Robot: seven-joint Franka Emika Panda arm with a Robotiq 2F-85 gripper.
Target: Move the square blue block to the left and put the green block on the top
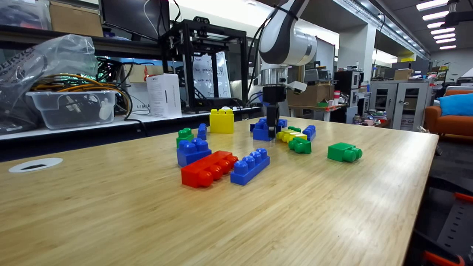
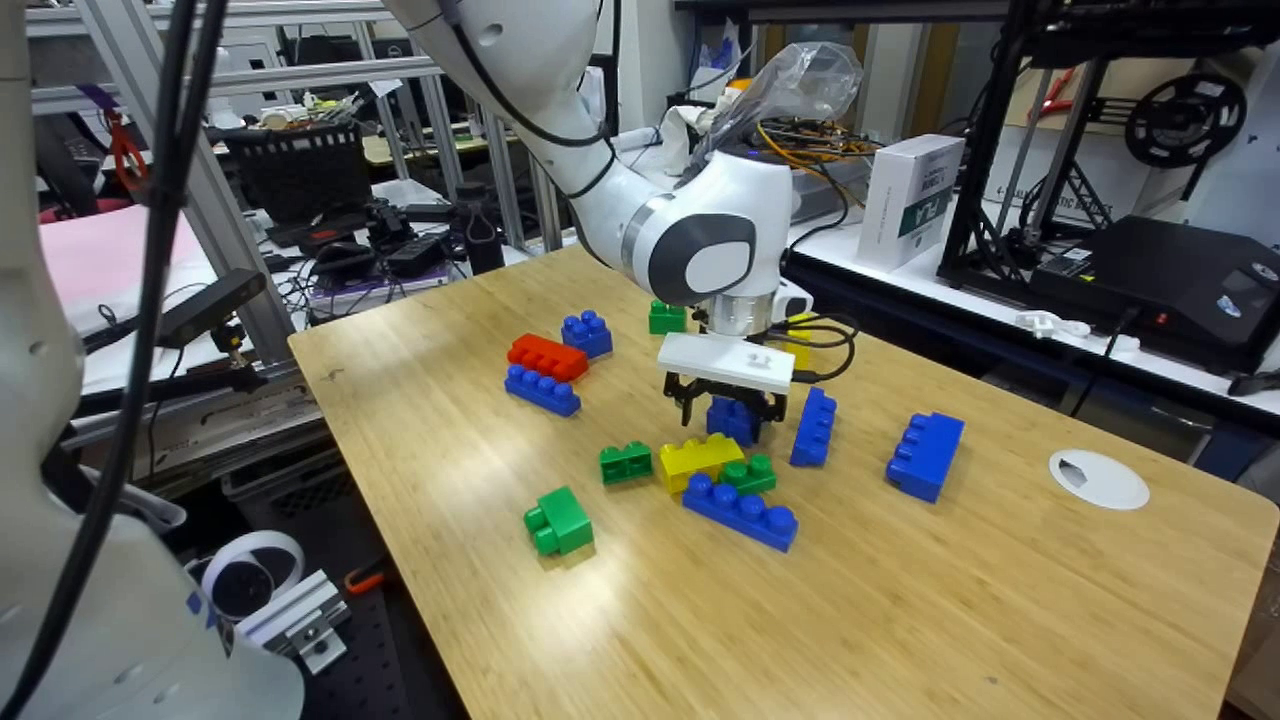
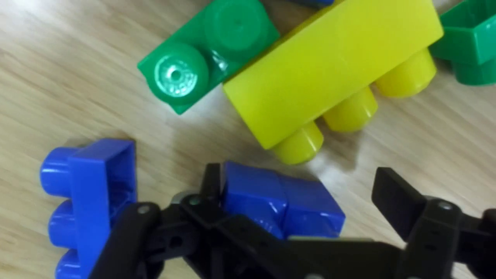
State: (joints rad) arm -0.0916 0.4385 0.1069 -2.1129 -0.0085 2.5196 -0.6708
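Two black fingers [image 3: 397, 201] of the claw [image 3: 300, 181] stand wide apart in the wrist view, with the square blue block [image 3: 281, 199] between them. The finger at nine o'clock is right next to the block, but it is hard to tell if they touch. The finger at three o'clock has a gap between it and the block.

Going out from that block in the wrist view, a yellow block [image 3: 329, 73] lies on its side at one o'clock, bumps pointing to five o'clock. At eleven o'clock, a small green block [image 3: 209, 54] sits just beside the yellow one, its two bumps up. A tipped green block [image 3: 472, 42] peeks in at two o'clock, hollow side showing. It cannot be told for sure which green one the task means. A thin blue block [image 3: 91, 205] lies at nine o'clock.

In both exterior views the arm [image 2: 750, 190] reaches low over the surface [image 2: 900, 610]. Out from the claw in an exterior view, a red block [image 2: 548, 357] and a chunky blue block [image 2: 587, 335] are close together at ten o'clock. One long blue block [image 2: 740, 512] lies at six, a fat green block [image 2: 562, 522] at eight, and a big blue block [image 2: 925, 457] at three.
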